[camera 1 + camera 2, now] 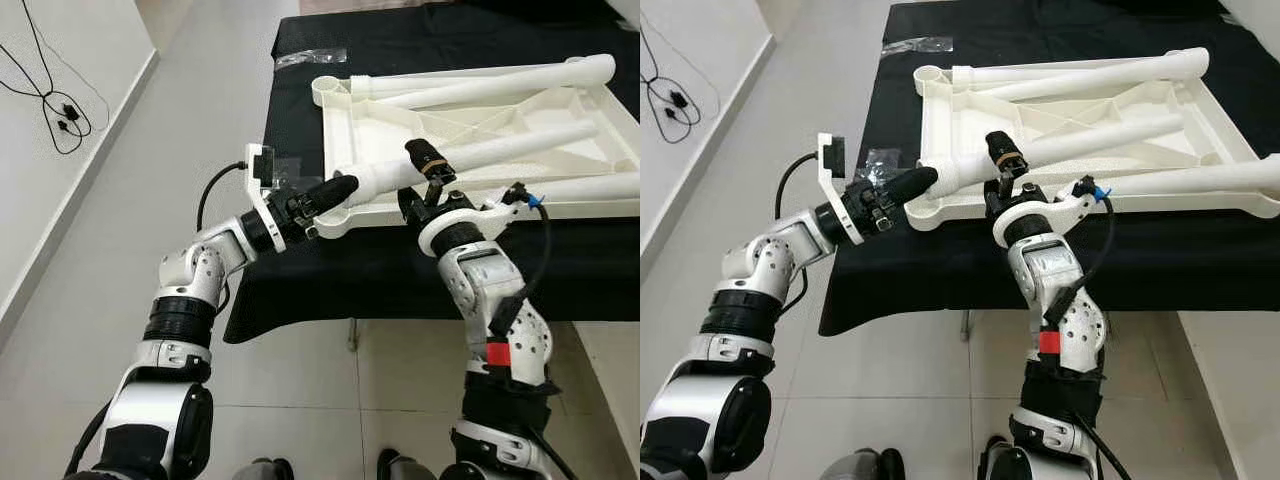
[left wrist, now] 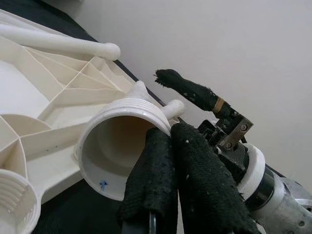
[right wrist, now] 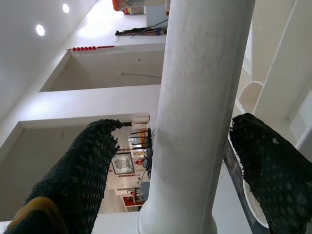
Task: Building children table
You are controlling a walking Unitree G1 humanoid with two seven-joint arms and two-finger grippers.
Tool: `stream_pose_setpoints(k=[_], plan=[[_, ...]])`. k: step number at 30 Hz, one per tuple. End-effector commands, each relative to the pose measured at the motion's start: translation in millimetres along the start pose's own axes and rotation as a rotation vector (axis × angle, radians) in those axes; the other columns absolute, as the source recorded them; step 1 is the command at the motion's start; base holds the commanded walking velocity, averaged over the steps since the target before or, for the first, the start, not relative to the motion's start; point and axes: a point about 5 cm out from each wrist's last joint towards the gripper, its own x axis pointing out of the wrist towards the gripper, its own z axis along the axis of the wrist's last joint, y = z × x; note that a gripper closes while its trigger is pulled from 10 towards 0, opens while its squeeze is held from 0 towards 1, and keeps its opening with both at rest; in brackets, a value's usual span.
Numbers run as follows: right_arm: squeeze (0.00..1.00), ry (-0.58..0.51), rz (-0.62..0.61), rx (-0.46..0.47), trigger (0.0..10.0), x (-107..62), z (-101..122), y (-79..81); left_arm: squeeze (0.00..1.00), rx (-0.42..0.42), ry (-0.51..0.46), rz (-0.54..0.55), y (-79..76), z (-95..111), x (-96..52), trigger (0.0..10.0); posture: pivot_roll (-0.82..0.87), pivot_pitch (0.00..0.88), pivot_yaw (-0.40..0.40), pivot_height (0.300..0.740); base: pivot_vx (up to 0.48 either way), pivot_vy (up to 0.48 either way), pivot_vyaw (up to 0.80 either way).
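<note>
Black cloth-covered table (image 1: 330,270) stands on a pale tiled floor (image 1: 170,150), with a black cable (image 1: 50,95) hanging on the white wall, well away from the table. On the cloth lies a white plastic children's tabletop (image 1: 480,130), upside down, ribbed underside up, its near corner at the table's front edge. Several white plastic tube legs lie across it. A crumpled clear plastic bag (image 1: 310,57) sits on the cloth beyond the tabletop's far corner.

One white plastic leg (image 1: 480,155) slants across the tabletop, its threaded open end at the near corner. Left gripper (image 1: 335,190) meets that end at the tabletop's near corner; in the left wrist view its fingers (image 2: 195,190) are pressed together and touch the rim of the leg's hollow threaded mouth (image 2: 117,151), beside a second threaded socket (image 2: 14,204) on the tabletop.

Right gripper (image 1: 430,175) reaches up from the table's front edge, fingers spread on either side of the same leg, a little farther along it from the corner. In the right wrist view both fingers (image 3: 83,175) stand apart from the tube (image 3: 195,112), with gaps showing.
</note>
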Motion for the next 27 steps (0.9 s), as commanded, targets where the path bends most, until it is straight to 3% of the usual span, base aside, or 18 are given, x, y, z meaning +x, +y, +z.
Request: stream_pose_setpoints(k=[1, 12, 13, 27], plan=[[0.00, 0.017, 0.010, 0.020, 10.0, 6.0, -10.7, 2.0, 0.00, -0.011, -0.002, -0.041, -5.5, -2.7, 0.1, 0.0, 0.00, 0.165, 0.024, 0.740, 0.000, 0.000, 0.00], [0.00, -0.041, 0.022, 0.014, 10.0, 15.9, 1.2, 6.5, 0.00, -0.041, 0.019, -0.098, -24.0, -14.4, -0.7, 0.0, 0.01, 0.165, 0.022, 0.740, 0.000, 0.000, 0.00], [0.00, -0.051, 0.030, 0.016, 0.0, 17.3, 2.8, 7.6, 0.00, -0.044, 0.020, -0.104, -26.2, -15.4, -0.7, 0.0, 0.01, 0.165, 0.022, 0.740, 0.000, 0.000, 0.00], [0.00, -0.076, 0.026, 0.007, 0.0, 18.9, 7.6, 6.1, 0.00, -0.054, 0.032, -0.088, -29.9, -20.2, -5.5, 0.0, 0.01, 0.162, 0.021, 0.740, 0.000, 0.000, 0.00]])
